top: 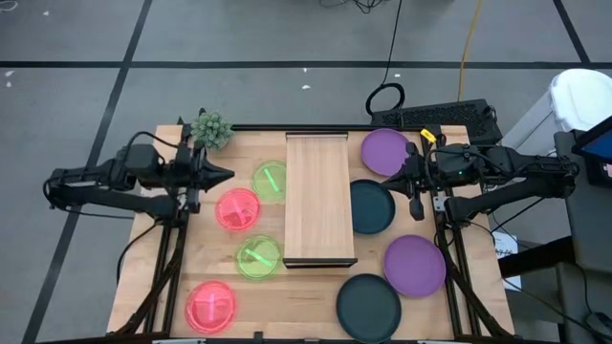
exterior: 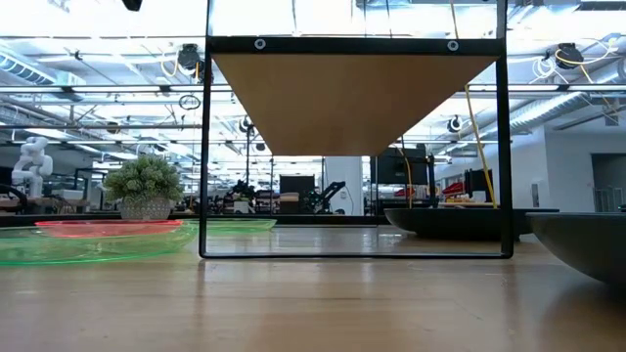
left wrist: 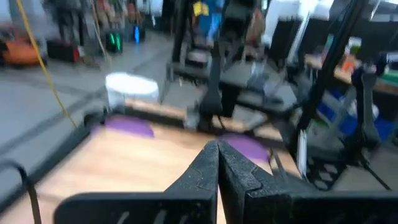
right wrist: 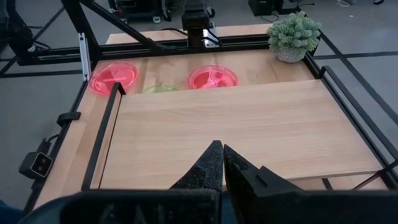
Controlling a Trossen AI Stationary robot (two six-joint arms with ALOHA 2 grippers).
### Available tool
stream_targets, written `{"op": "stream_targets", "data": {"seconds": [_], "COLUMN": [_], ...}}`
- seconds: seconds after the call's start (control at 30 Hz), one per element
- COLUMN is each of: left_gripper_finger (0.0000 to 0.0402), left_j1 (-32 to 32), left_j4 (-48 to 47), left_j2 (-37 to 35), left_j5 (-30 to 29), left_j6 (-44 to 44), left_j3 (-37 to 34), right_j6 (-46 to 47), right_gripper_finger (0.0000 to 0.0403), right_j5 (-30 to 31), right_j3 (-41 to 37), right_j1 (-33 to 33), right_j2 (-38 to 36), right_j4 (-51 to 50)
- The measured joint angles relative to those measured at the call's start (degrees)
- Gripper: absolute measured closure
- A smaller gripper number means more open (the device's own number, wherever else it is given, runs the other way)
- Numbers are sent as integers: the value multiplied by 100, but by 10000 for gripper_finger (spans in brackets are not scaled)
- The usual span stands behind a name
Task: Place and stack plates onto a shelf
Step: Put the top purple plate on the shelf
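The shelf (top: 318, 198) is a raised light-wood plank in the middle of the table, on a black frame (exterior: 205, 147). To its left lie two neon green plates (top: 270, 181) (top: 257, 256) and two pink plates (top: 237, 208) (top: 210, 306), flat on the table. On its right lie two purple plates (top: 385, 151) (top: 415, 265) and two dark teal plates (top: 368, 205) (top: 368, 306). My left gripper (top: 227, 175) is shut and hovers left of the far green plate. My right gripper (top: 405, 176) is also shut, between the far purple and far teal plates, facing the shelf (right wrist: 236, 130).
A small potted plant (top: 211, 129) stands at the far left corner of the table. Black frame rails (top: 170, 258) run along the table's left and right sides. The shelf's top is bare wood. A keyboard (top: 442, 117) lies beyond the far edge.
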Motion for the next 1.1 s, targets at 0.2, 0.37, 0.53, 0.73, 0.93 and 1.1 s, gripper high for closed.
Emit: {"op": "stream_targets", "data": {"seconds": [0.2, 0.37, 0.53, 0.73, 0.93, 1.1], "left_gripper_finger": [398, 398, 398, 398, 398, 398], "left_j1": [-21, -191, -301, -310, -339, -339], "left_j4": [-802, -937, -966, -968, -969, -969], "left_j2": [542, 1051, 1339, 1657, 1881, 1963], "left_j5": [154, 343, 337, 313, 311, 308], "left_j6": [-539, -522, -717, -1189, -1238, -1407], "left_j3": [567, 897, 929, 929, 929, 929], "right_j6": [291, 299, 178, 718, 2543, 3049], "right_gripper_finger": [403, 403, 403, 403, 403, 403], "right_j5": [1, 1, 100, 1095, 1223, 1223], "right_j3": [0, 0, -2, -234, -817, -1356], "right_j1": [0, 0, -2, -5, -39, -335], "right_j2": [0, 0, 13, 20, 23, 24], "right_j4": [2, 5, 69, 35, -1, -2]}}
